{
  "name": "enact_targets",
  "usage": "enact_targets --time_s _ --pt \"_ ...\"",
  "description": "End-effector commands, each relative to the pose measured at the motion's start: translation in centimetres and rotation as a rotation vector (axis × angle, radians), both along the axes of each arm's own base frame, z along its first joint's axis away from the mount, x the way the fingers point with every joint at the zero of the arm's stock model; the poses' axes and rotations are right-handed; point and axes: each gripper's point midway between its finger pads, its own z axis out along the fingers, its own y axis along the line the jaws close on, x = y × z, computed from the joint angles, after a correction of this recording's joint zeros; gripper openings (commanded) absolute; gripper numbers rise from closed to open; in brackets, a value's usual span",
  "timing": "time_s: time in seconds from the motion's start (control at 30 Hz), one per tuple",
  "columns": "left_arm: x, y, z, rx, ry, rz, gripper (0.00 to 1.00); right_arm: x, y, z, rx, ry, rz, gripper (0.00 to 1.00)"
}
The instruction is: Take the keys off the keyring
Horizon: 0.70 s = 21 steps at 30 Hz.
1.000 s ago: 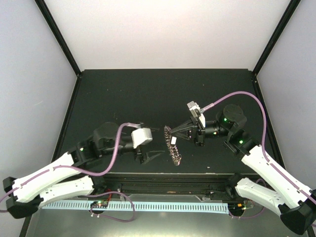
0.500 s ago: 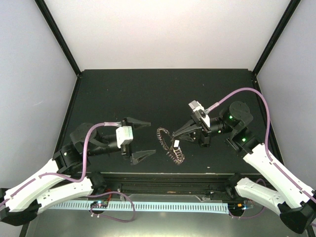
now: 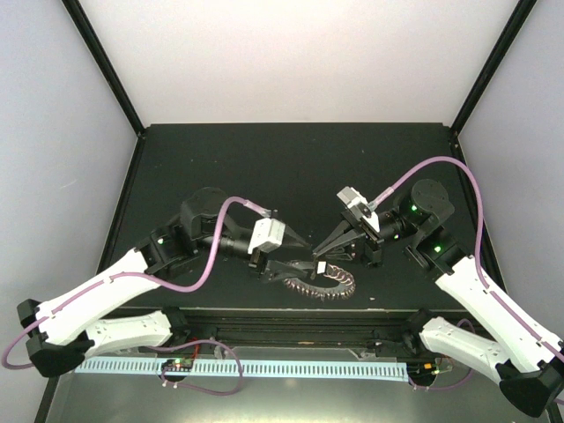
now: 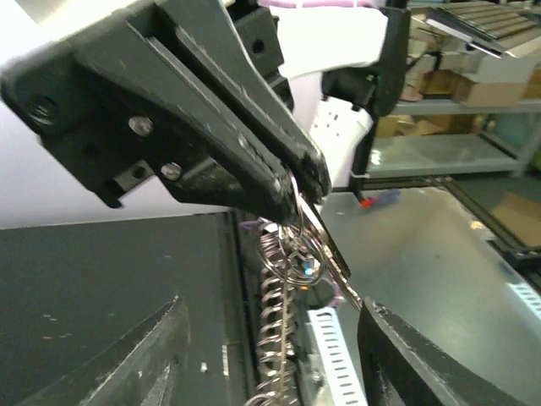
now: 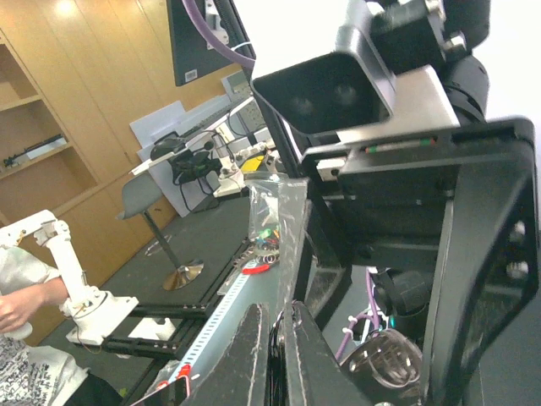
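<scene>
My right gripper (image 3: 318,261) is shut on the rim of the keyring (image 3: 319,282), a grey ring fringed with wire loops, held low near the table's front edge. In the left wrist view the keyring (image 4: 283,338) hangs edge-on below the right gripper's fingers (image 4: 279,173). A slim silvery key (image 4: 336,269) dangles from a small wire loop just under those fingertips. My left gripper (image 4: 279,372) is open and empty, with a finger on each side of the ring and neither touching it; it also shows in the top view (image 3: 300,254). In the right wrist view the fingers (image 5: 254,355) pinch the ring's thin edge (image 5: 277,337).
The black table (image 3: 264,167) ends in a front rail with a perforated light-blue strip (image 3: 238,366) below it. The two grippers face each other tip to tip near the front edge. The left gripper's body (image 5: 397,169) fills the right part of the right wrist view.
My left arm has swung right and forward, and its open fingers now straddle the ring. My right gripper has lowered the ring toward the front edge and tilted it flatter.
</scene>
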Motion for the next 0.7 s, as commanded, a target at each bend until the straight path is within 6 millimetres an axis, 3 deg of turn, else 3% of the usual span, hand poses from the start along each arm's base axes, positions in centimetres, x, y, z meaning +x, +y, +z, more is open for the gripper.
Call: enact_targets --time_s 0.0,0.07,0.2,0.67 --pt "-2.0 -0.2 1.1 -0.023 0.034 -0.148 0.55 -0.6 -0.4 1.0 0.029 -0.053 0.017 0.01" --pt "-1.8 -0.5 0.6 -0.022 0.045 -0.148 0.50 -0.6 -0.5 1.0 0.030 -0.055 0.020 0.01" --pt "-1.5 -0.9 0.2 -0.019 0.058 -0.144 0.27 -0.6 -0.4 0.7 0.023 -0.047 0.027 0.01" --pt "-1.0 -1.5 -0.6 -0.023 0.089 -0.137 0.38 -0.5 -0.3 0.5 0.022 -0.043 0.027 0.01"
